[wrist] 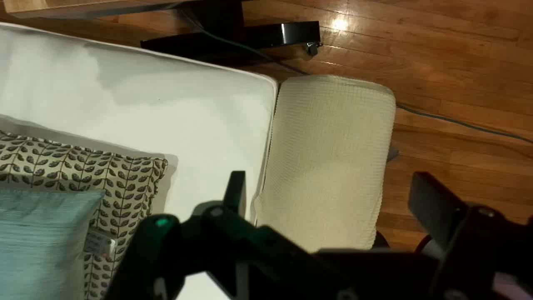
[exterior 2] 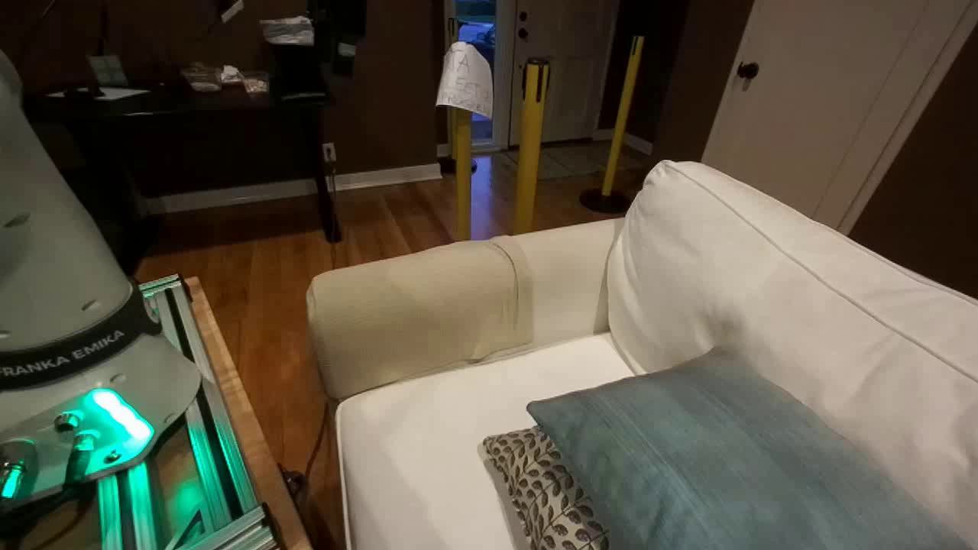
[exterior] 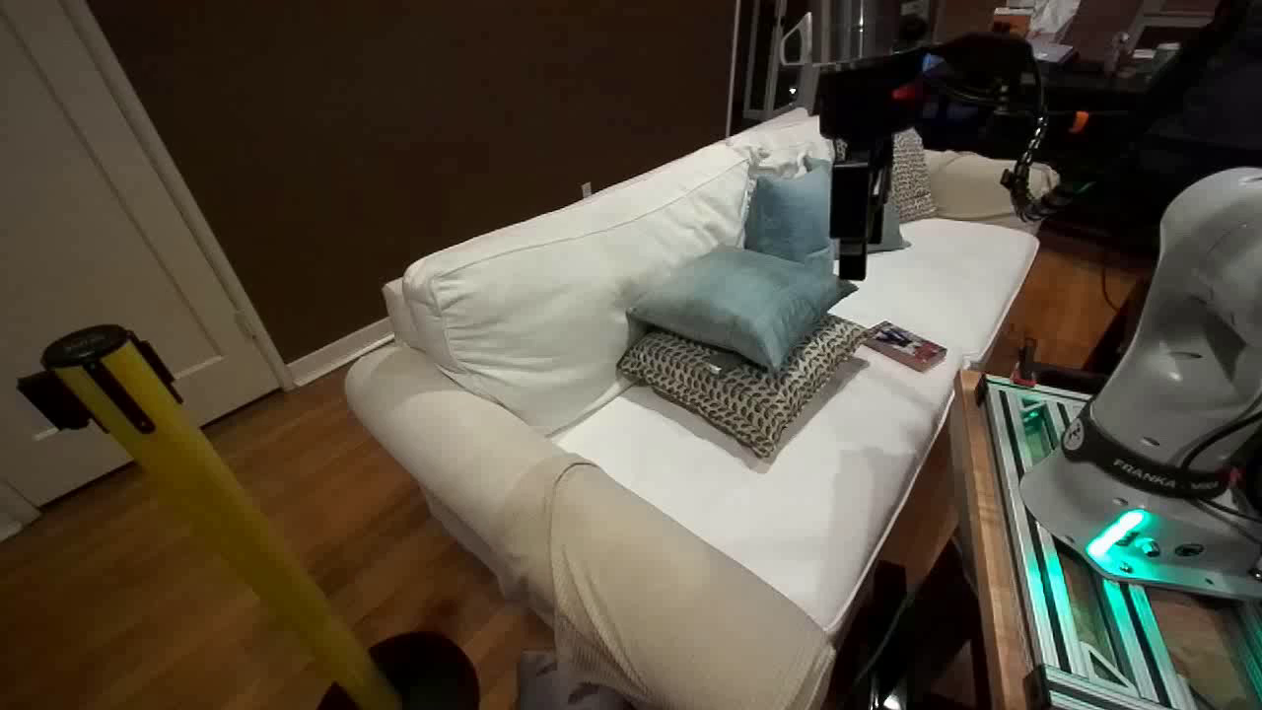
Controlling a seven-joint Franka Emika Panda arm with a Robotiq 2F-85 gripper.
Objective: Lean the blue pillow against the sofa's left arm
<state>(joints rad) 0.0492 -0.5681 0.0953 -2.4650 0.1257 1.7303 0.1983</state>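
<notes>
- Two fingers of my gripper are standing wide apart, holding nothing; only the wrist view is showing this spread, an exterior view catching the gripper side-on.
- Beneath, the wrist view is framing the sofa's left arm through the gap.
- Beside that arm but apart from it, the blue pillow is lying on the patterned pillow on the seat, showing in all three views.
- An exterior view alone is showing a second light-blue pillow standing upright by the back cushion, and a book or box lying on the seat.
</notes>
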